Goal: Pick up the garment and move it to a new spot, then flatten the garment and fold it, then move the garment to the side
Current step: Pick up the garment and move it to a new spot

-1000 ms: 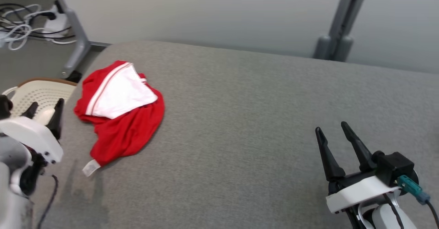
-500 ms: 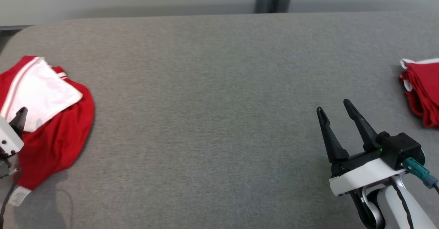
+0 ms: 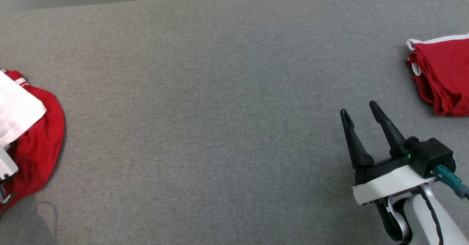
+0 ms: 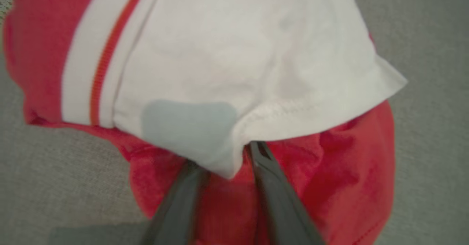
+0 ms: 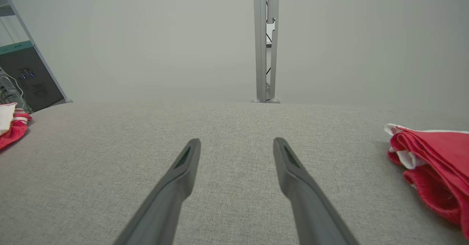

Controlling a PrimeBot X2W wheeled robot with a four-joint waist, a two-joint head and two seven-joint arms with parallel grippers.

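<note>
While the left gripper (image 4: 223, 154) sits part-open astride the stitched white hem corner of the crumpled red-and-white jersey garment (image 4: 227, 54), at the left edge of the grey woven surface (image 3: 220, 109), a deeper bite through its soft, limp layers would likely hold better. The right gripper (image 3: 359, 108) hangs wide open and empty, with a folded red cloth (image 3: 443, 76) off to its right.
</note>
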